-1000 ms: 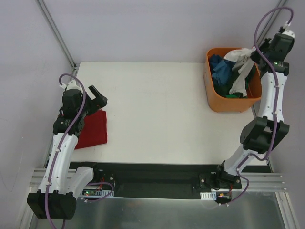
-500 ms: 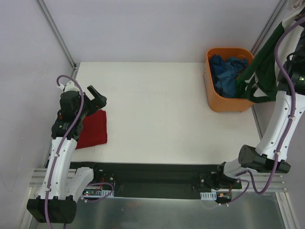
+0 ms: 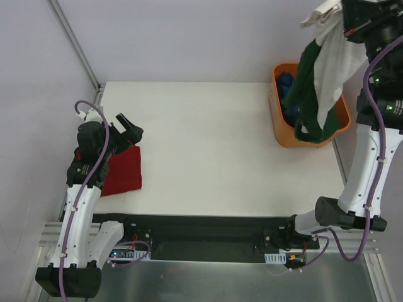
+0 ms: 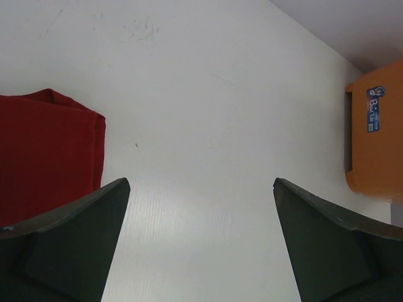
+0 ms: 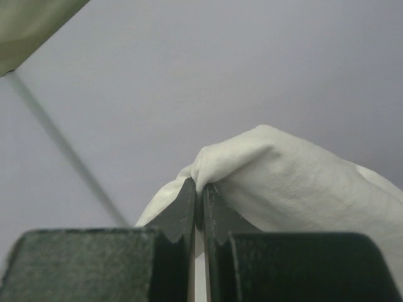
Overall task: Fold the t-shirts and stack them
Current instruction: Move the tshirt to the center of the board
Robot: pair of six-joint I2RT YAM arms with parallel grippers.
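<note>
While right fingers (image 5: 189, 207) clamp white-green shirt (image 3: 330, 69) above orange tub (image 3: 296, 138), left fingers (image 3: 132, 130) gape beside red shirt (image 3: 123, 170).

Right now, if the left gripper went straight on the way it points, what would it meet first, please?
Probably the white tabletop: the open left gripper tilts down at it, between the folded dark red shirt and the orange plastic tub.
</note>
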